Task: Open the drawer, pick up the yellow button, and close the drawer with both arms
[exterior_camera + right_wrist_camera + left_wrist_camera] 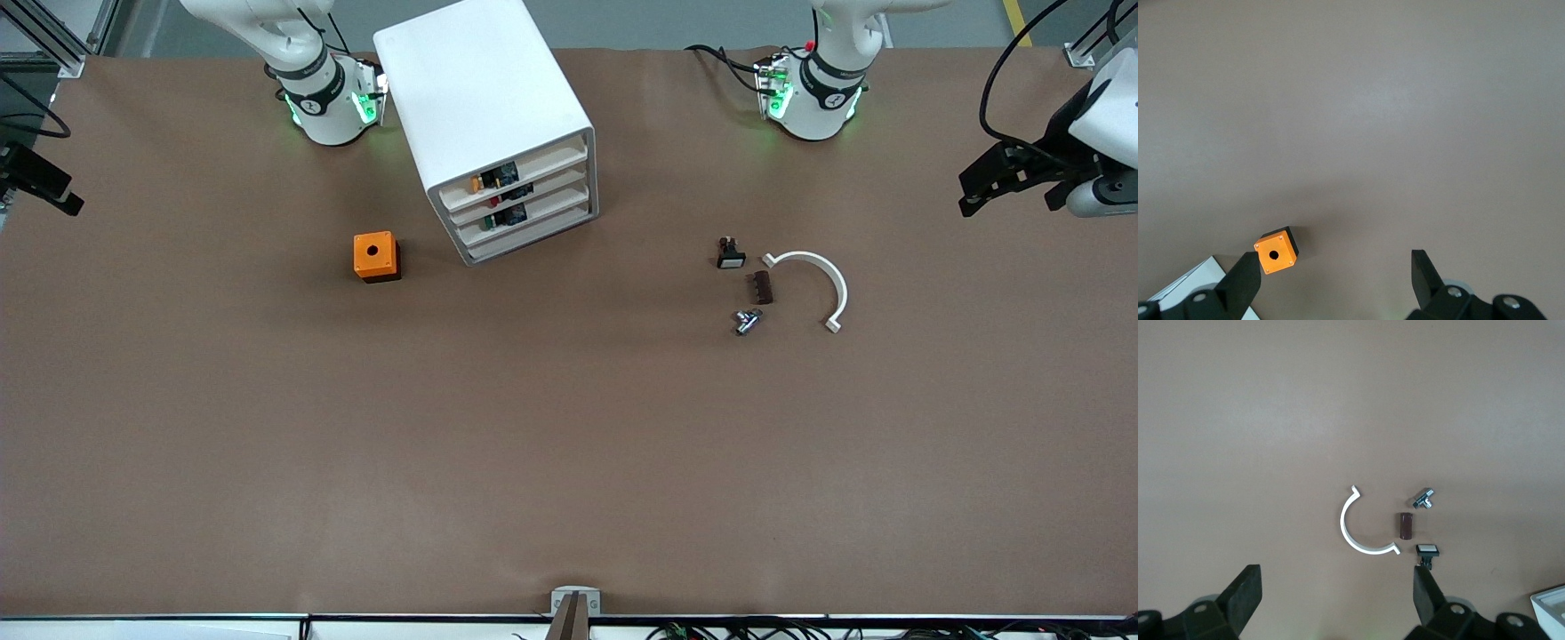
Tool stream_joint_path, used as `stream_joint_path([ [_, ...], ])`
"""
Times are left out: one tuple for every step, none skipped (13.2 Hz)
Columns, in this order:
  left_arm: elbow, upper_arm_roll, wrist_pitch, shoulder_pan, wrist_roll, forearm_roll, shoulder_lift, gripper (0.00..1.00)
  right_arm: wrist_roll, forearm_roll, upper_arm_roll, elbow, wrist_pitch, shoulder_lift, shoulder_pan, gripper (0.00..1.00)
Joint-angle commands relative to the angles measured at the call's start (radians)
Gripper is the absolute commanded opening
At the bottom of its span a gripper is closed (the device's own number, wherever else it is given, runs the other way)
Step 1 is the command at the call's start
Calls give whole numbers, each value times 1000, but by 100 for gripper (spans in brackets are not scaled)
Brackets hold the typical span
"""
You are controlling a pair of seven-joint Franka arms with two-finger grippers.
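Note:
The white cabinet (484,98) stands near the right arm's base, its three drawers all pushed in. The top drawer (524,171) holds the orange-yellow-capped button (478,184), seen through its front. My left gripper (971,191) hangs open and empty over the table's edge at the left arm's end; in the left wrist view (1336,600) its jaws are wide apart. My right gripper (53,191) hangs open and empty over the edge at the right arm's end, and its jaws are also wide apart in the right wrist view (1335,280).
An orange box with a hole (376,256) sits beside the cabinet, also in the right wrist view (1277,251). A white arc (822,280), a brown piece (760,287), a metal part (745,321) and a black switch (730,254) lie toward the left arm's end.

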State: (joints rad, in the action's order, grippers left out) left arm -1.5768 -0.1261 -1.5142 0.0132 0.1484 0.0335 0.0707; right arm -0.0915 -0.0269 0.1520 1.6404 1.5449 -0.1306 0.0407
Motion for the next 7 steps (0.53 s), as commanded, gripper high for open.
stream_joint_path([
  [17,-4,28,4,-16,16,-5,100,2,-2,-11,9,1,-12,-13,100],
  [23,-3,28,7,-18,16,-8,100,2,-2,-11,9,-2,-12,-13,100],
  [32,-3,28,7,-10,14,-21,100,1,-2,-11,9,-2,-12,-13,100],
  [62,0,28,10,-12,8,-52,100,2,-2,-11,9,-3,-12,-13,100],
  [73,2,31,11,-12,14,-81,100,1,-2,-11,9,-5,-12,-13,100],
  [69,2,32,4,-10,17,-103,100,1,-2,-11,9,-3,-12,-13,100],
  [70,2,32,-2,-6,16,-129,100,1,-2,-11,9,-3,-12,-13,100],
])
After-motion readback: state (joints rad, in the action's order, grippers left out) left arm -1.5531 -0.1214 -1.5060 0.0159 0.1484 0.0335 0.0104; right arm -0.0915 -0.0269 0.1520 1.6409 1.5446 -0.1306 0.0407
